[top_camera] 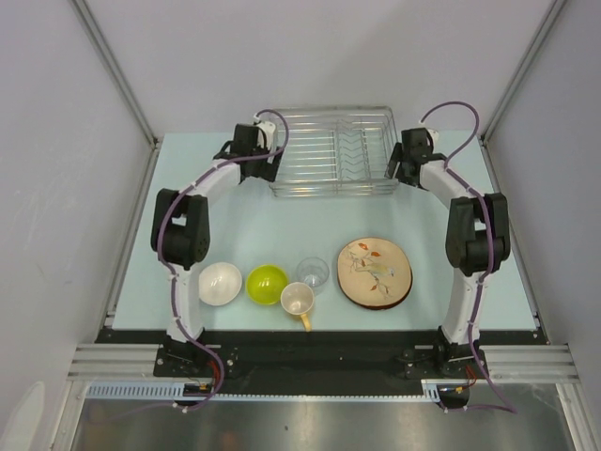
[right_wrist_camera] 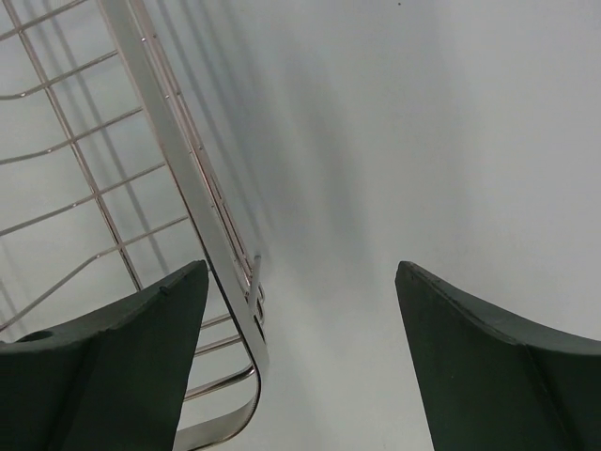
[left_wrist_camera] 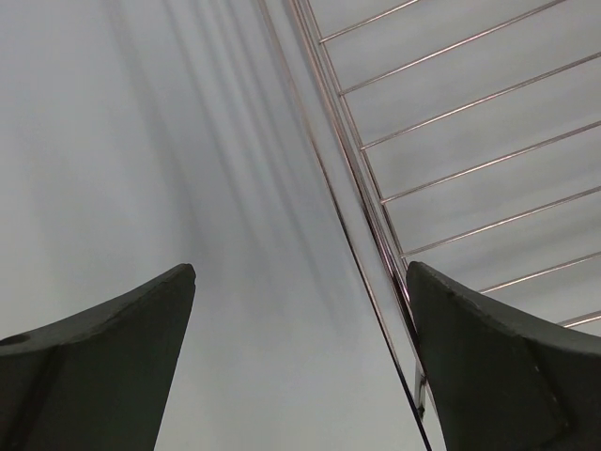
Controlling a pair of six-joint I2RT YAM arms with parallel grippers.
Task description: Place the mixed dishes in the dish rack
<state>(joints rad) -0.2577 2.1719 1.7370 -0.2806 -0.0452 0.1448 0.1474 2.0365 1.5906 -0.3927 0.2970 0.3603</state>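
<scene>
We judge the dish rack [top_camera: 333, 150], which sits between our two hands, to be light, stiff chrome wire, best taken by its raised side rims. The white bowl [top_camera: 220, 282], lime-green bowl [top_camera: 267, 283], clear glass [top_camera: 313, 272], yellow mug [top_camera: 298, 301] and leaf-patterned wooden plate [top_camera: 374, 271] lie well behind both hands, hard, smooth and mostly breakable, so best pinched at the rim. Our left gripper [left_wrist_camera: 300, 272] is spread wide and empty with the rack's side rail just inside one finger [left_wrist_camera: 507, 366], and our right gripper [right_wrist_camera: 300, 268], empty and slightly less spread, has the rack's corner beside one finger [right_wrist_camera: 103, 366], though we cannot tell whether either touches the wire.
</scene>
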